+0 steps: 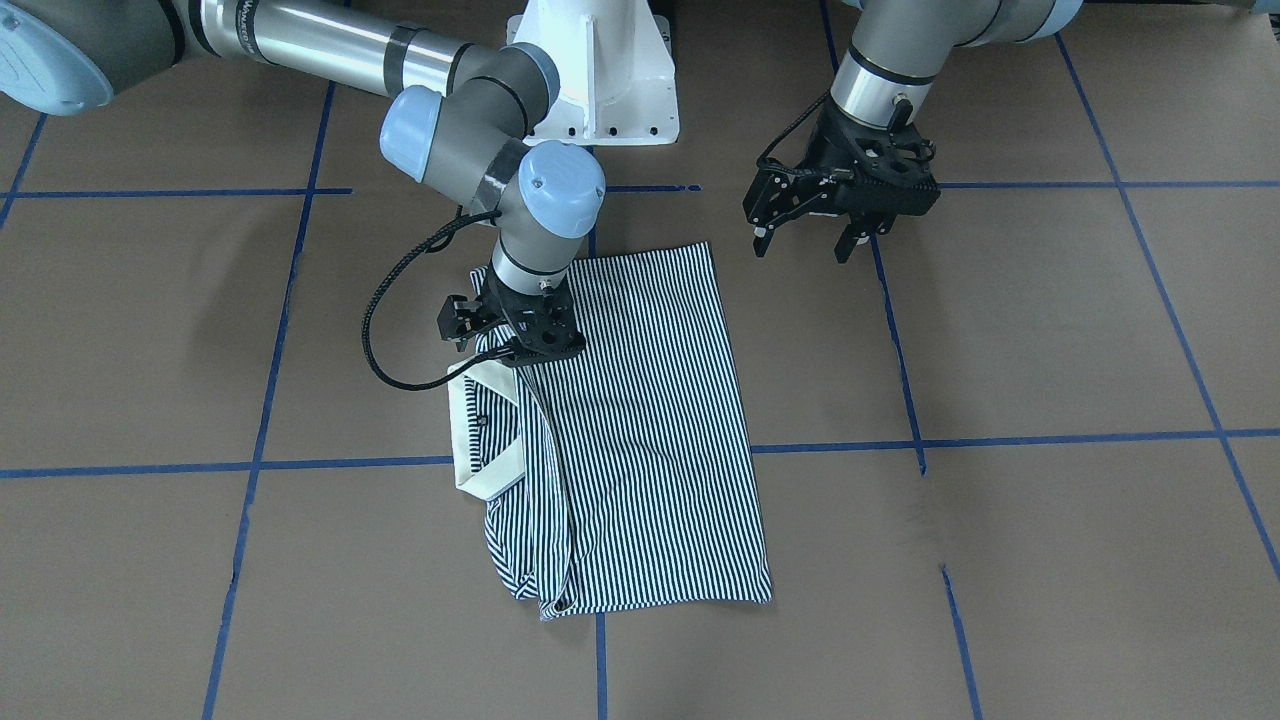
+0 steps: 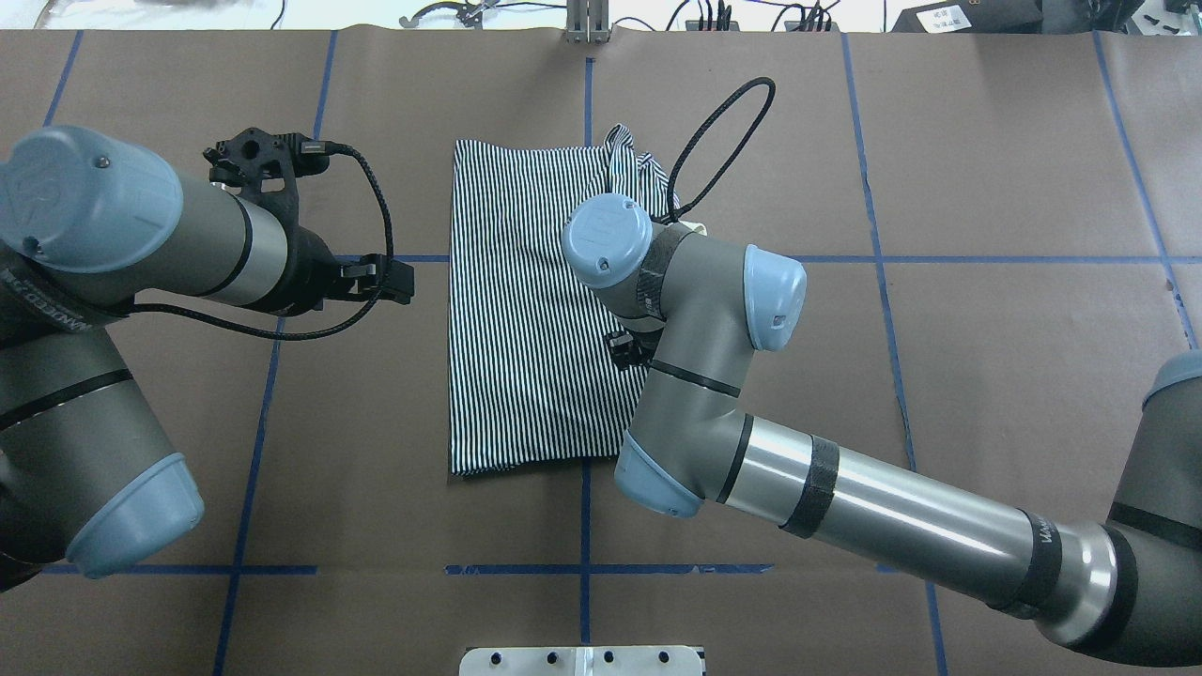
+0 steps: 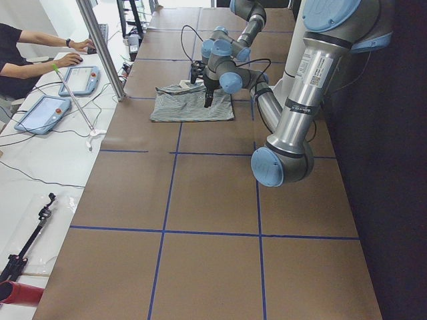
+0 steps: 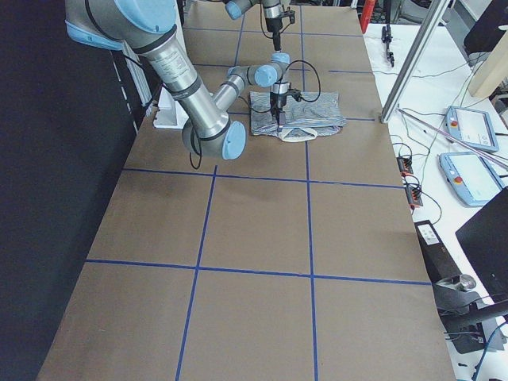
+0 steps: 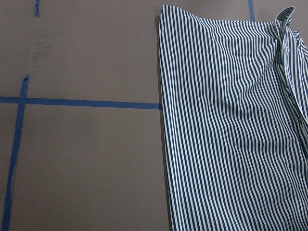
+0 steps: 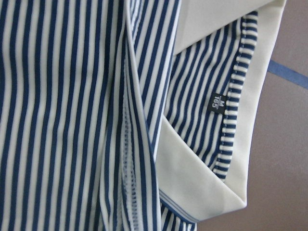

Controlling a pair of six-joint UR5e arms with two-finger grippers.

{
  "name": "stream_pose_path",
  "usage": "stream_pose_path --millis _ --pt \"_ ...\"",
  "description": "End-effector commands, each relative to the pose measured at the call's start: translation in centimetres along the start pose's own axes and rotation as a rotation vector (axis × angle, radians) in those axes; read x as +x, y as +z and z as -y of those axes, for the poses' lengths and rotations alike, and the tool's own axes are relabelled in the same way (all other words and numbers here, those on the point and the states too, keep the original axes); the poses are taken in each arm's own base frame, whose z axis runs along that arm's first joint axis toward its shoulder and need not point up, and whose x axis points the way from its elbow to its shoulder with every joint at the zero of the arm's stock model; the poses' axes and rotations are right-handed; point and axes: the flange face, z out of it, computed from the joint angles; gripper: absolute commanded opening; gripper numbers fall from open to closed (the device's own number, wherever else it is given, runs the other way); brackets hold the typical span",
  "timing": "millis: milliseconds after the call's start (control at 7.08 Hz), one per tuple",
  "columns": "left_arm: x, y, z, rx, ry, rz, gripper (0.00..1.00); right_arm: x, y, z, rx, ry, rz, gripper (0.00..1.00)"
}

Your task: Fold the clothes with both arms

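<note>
The striped polo shirt (image 1: 640,430) lies folded into a long rectangle at the table's middle, and it also shows in the overhead view (image 2: 526,310). Its cream collar (image 1: 470,420) sticks out at one long edge. My right gripper (image 1: 512,350) points straight down onto the shirt beside the collar. Its fingers are hidden under the wrist, so I cannot tell whether they are open or shut. The right wrist view shows the collar (image 6: 202,187) and a small black size label (image 6: 217,102) very close. My left gripper (image 1: 802,250) is open and empty, above bare table beside the shirt's other long edge (image 5: 163,120).
The white pedestal (image 1: 600,70) stands at the robot's side of the table. Blue tape lines (image 1: 1000,438) cross the brown table cover. In the exterior left view a seated operator (image 3: 20,47), tablets (image 3: 43,113) and a metal post (image 3: 100,47) stand beyond the table's far edge.
</note>
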Motion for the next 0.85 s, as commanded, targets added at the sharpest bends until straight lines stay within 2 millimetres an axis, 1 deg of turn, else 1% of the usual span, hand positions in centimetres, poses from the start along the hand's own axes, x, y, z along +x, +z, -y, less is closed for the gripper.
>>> stream_pose_path --millis 0,141,283,424,565,706 --pt "0.0 0.0 0.0 0.000 0.000 -0.001 1.00 -0.4 0.4 -0.1 -0.005 -0.003 -0.002 1.00" --pt "0.1 -0.1 0.0 0.001 0.001 -0.002 1.00 -0.4 0.4 -0.1 -0.003 -0.003 -0.003 1.00" --pt "0.2 -0.1 0.0 0.000 0.002 -0.004 1.00 0.0 0.9 -0.1 -0.008 -0.002 -0.011 1.00" --pt "0.3 -0.1 0.0 -0.001 -0.001 -0.006 1.00 1.2 0.8 0.7 -0.003 0.012 -0.015 1.00" --pt "0.3 -0.1 -0.1 -0.003 -0.003 -0.006 1.00 3.6 1.2 1.7 -0.004 0.009 -0.031 1.00" --pt "0.4 -0.1 -0.1 -0.003 -0.002 -0.008 1.00 8.1 2.2 2.8 -0.011 0.026 -0.051 1.00"
